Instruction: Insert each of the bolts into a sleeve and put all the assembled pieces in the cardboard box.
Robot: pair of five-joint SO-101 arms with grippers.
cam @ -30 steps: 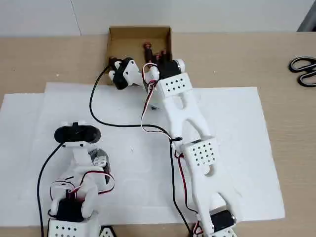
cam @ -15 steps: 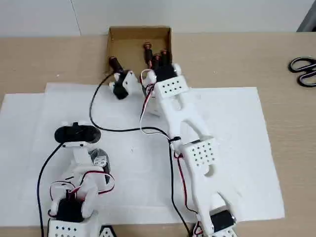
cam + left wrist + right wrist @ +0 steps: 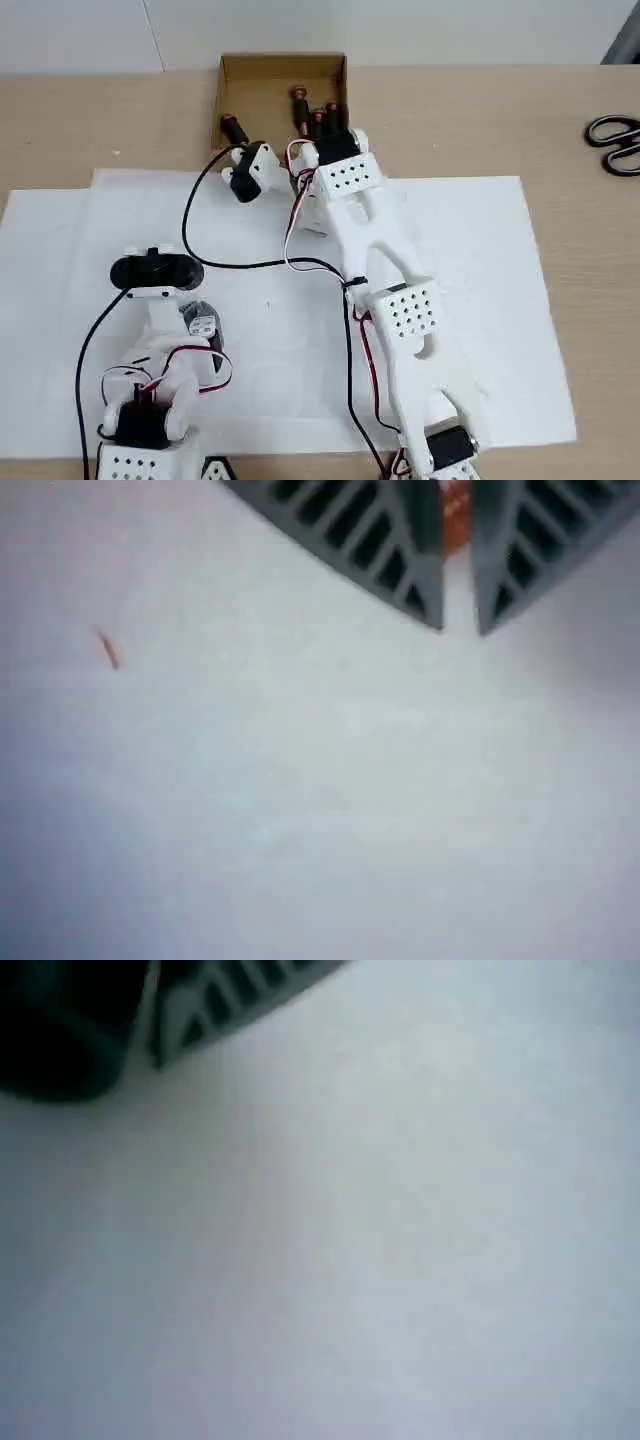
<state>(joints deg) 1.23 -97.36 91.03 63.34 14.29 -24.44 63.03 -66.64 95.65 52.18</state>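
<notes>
The wooden table (image 3: 80,120) ran right across the high view, and a big white paper sheet (image 3: 480,260) covered most of its lower part. The right arm (image 3: 400,300) stretched from the bottom edge up through the middle of the frame. Its right gripper (image 3: 255,170) sat at the top edge of the paper, just below the lower left corner of the cardboard box (image 3: 282,64), and honestly I couldn't tell whether it was clenched or released. The left arm (image 3: 160,400) was folded up in the lower left. In its wrist view the left gripper (image 3: 460,625) hung over bare paper, fingers pulled nearly together with a thin slit between the tips and a reddish-orange bolt pinched further up. The box was in the upper middle, a bit left of centre. Scissors (image 3: 612,140) lay well off at the right edge. A black cable (image 3: 200,230) looped over the paper between the arms. Three reddish-brown pieces (image 3: 298,100) were bunched at the box's lower right, and a fourth piece (image 3: 232,128) lay at its lower left corner. There was also a tiny speck (image 3: 108,650) on the paper.
</notes>
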